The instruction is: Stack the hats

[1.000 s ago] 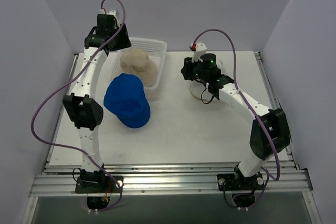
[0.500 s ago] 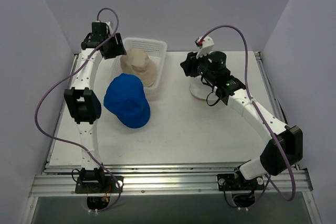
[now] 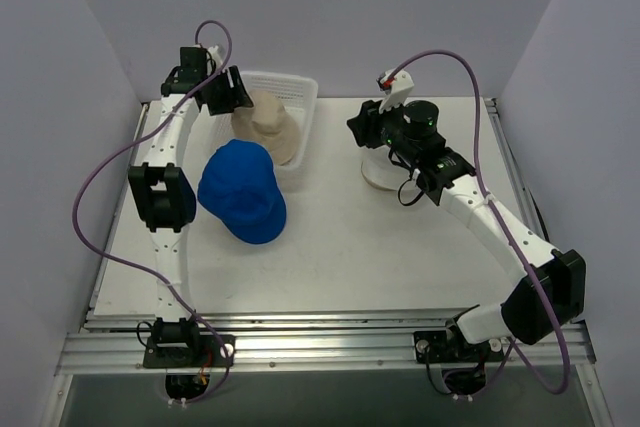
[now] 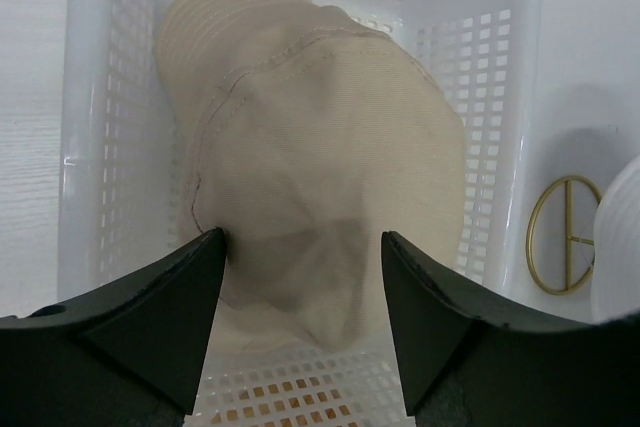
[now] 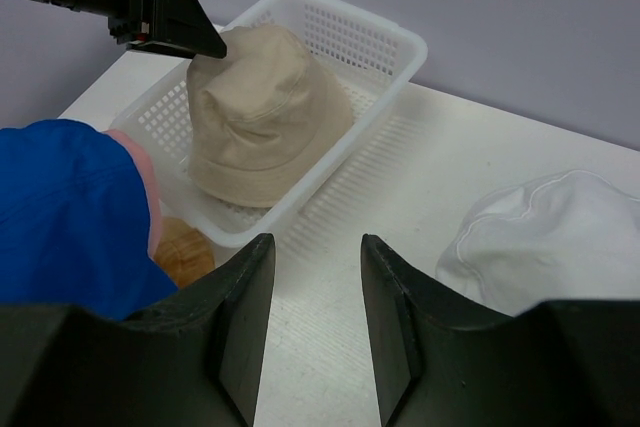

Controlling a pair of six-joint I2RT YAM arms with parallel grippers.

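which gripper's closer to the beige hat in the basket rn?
Left. The left gripper sits directly over the beige hat in the white basket, jaws open. The right gripper is off to the side by the white hat, clear of the basket.

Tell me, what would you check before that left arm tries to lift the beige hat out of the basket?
1. Left fingers spread wide with nothing held: ok.
2. Beige bucket hat lies crown up in the white mesh basket, nothing on top of it: ok.
3. Left fingers touching the hat: cannot tell.
4. Blue cap sits on the table beside the basket, its top free to take another hat: ok.
5. Right fingers open, empty and apart from the basket: ok.
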